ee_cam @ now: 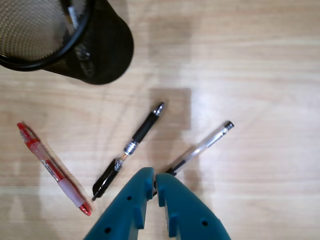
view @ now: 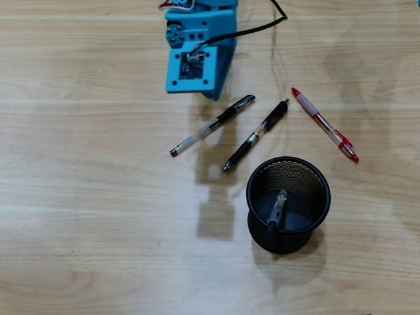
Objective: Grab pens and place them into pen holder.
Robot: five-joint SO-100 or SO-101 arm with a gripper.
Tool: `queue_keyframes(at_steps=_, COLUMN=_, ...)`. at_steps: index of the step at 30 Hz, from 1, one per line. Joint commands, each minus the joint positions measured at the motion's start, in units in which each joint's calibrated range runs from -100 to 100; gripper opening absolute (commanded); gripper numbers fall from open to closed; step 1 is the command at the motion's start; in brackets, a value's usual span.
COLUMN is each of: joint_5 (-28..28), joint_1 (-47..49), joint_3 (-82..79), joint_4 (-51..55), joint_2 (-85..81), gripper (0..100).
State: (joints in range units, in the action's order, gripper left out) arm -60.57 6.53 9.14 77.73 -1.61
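The black mesh pen holder (view: pixel 289 244) stands at the lower right of the overhead view, with one greyish pen (view: pixel 277 210) leaning inside it. Three pens lie on the table above it: a clear pen with a black cap (view: pixel 210 126), a black pen (view: pixel 256 136) and a red and clear pen (view: pixel 325 125). The blue arm (view: pixel 197 59) hangs over the top of the table. In the wrist view my gripper (ee_cam: pixel 154 176) is shut with nothing in it, high above the clear pen (ee_cam: pixel 202 145), whose cap end is hidden behind the fingertips. The black pen (ee_cam: pixel 132 147), red pen (ee_cam: pixel 50 167) and holder (ee_cam: pixel 100 55) lie to its left.
A black cable (view: pixel 262 26) runs from the arm toward the top edge of the wooden table (view: pixel 98 197). The arm's shadow (view: pixel 213 190) falls to the left of the holder.
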Motion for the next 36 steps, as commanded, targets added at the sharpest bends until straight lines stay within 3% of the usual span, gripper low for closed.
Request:
queue_keyframes(at_steps=1, joint_5=-5.4, joint_1=-0.8, joint_3=0.9, joint_4=6.6, joint_2=-0.6, gripper=2)
queue_keyframes(at_steps=10, joint_5=-17.6, joint_1=1.5, joint_3=2.8, joint_4=12.7, joint_2=9.4, gripper=3)
queue_keyframes(at_steps=24, joint_5=-18.1, joint_1=2.2, joint_3=5.0, joint_4=12.2, joint_2=19.8, gripper=3)
queue_keyframes(at_steps=29, joint_5=-17.9, joint_1=2.5, joint_3=9.8, joint_4=12.2, joint_2=23.4, gripper=10)
queue_keyframes(at_steps=36, joint_5=-17.9, joint_1=1.9, joint_3=12.5, joint_4=12.2, joint_2=27.7, gripper=11)
